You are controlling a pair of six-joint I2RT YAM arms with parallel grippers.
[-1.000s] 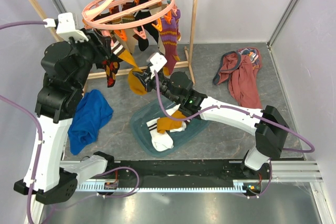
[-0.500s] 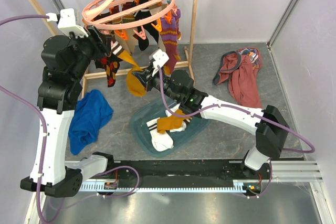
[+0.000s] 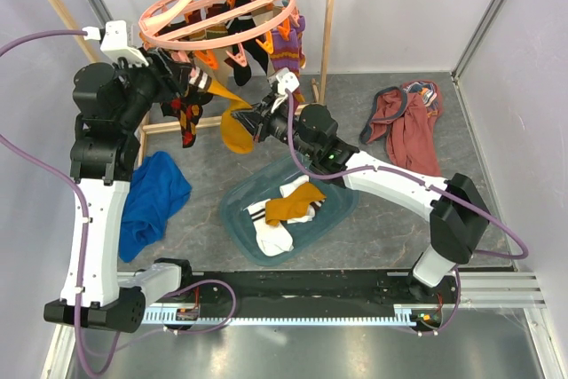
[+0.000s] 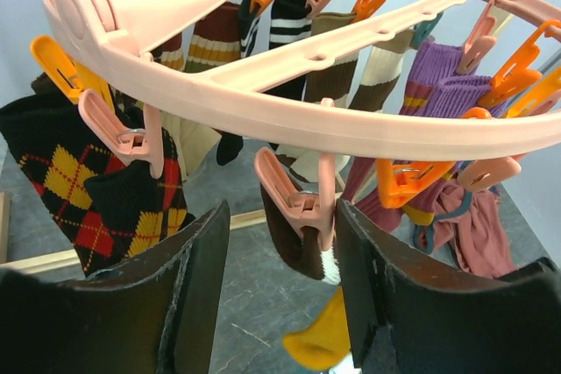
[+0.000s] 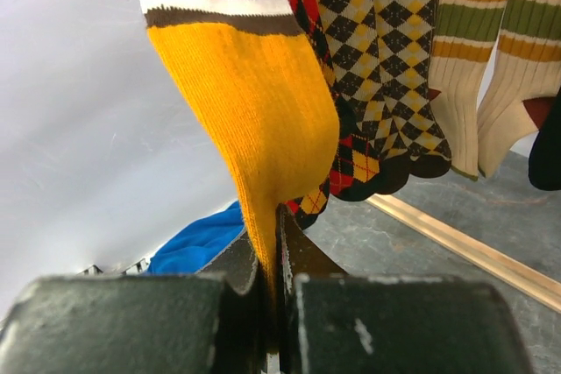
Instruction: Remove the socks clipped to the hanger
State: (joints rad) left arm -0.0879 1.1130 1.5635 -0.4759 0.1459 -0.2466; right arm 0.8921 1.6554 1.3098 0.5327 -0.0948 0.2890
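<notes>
Hanging from wooden rack [image 3: 330, 15] over grey floor [image 3: 382, 237]: hanger [image 3: 147, 20], socks [image 3: 286, 59]

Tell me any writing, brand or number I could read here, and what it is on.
None can be read.
The socks and the hanger show only patterns and plain plastic, no lettering.
A coloured patch on the maroon garment is too small to make out.

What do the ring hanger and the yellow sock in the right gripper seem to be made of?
The ring hanger: probably moulded plastic, smooth and faintly glossy; rounded edges and small moulded holes suggest it. The yellow sock: knitted fabric, matt; fine vertical ribs show, though the fibre cannot be told.
</notes>
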